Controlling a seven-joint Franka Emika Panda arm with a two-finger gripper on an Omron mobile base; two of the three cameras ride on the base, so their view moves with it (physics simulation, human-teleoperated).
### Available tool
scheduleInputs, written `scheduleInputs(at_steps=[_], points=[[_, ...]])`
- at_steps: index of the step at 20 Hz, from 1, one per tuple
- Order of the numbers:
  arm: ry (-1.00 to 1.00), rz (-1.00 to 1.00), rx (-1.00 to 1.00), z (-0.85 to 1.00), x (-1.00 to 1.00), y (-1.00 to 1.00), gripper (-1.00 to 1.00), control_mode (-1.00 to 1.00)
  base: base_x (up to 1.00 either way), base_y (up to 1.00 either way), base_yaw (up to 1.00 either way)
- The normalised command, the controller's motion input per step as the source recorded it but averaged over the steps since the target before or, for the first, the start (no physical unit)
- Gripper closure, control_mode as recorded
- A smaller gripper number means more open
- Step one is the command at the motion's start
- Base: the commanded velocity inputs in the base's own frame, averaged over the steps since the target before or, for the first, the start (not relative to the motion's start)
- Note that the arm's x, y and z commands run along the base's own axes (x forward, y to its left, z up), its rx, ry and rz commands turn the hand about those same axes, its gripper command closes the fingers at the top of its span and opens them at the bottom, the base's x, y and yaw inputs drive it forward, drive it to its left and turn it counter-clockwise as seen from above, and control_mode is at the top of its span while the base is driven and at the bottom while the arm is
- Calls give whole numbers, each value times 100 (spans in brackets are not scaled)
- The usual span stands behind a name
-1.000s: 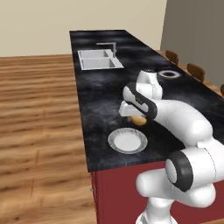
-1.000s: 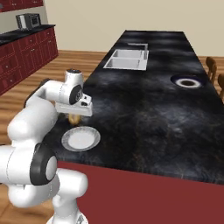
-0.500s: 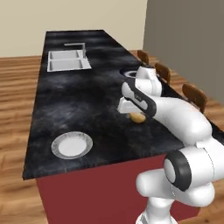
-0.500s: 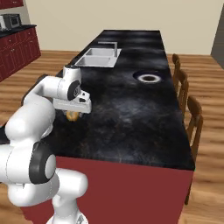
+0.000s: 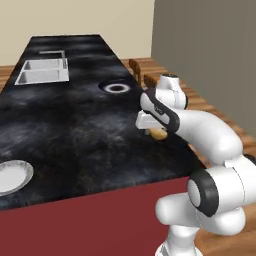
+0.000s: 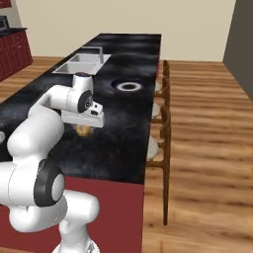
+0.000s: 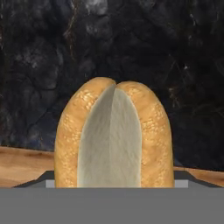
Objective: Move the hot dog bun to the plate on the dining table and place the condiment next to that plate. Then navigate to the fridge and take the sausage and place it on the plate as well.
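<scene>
The pincer [image 5: 156,131] held the bun [image 7: 112,135] clear above the counter [image 5: 75,125], for carrying to the far plate [image 5: 116,88].

The hot dog bun [image 7: 112,135] has a golden, finely grainy crust and a smooth, pale matt cut face. The dining table [image 5: 75,125] has a black marbled stone top with a dull sheen over a flat dark red base. The floor [image 6: 207,148] is streaked brown wood planks.
</scene>
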Motion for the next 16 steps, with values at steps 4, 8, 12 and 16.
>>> scheduleInputs(at_steps=[4,8,12,16], points=[[0,0,0,0,0,0,100,100,1,-100,8],[0,0,0,0,0,0,100,100,1,-100,21],[0,0,0,0,0,0,100,100,19,-100,30],[0,0,0,0,0,0,100,100,25,-90,51]])
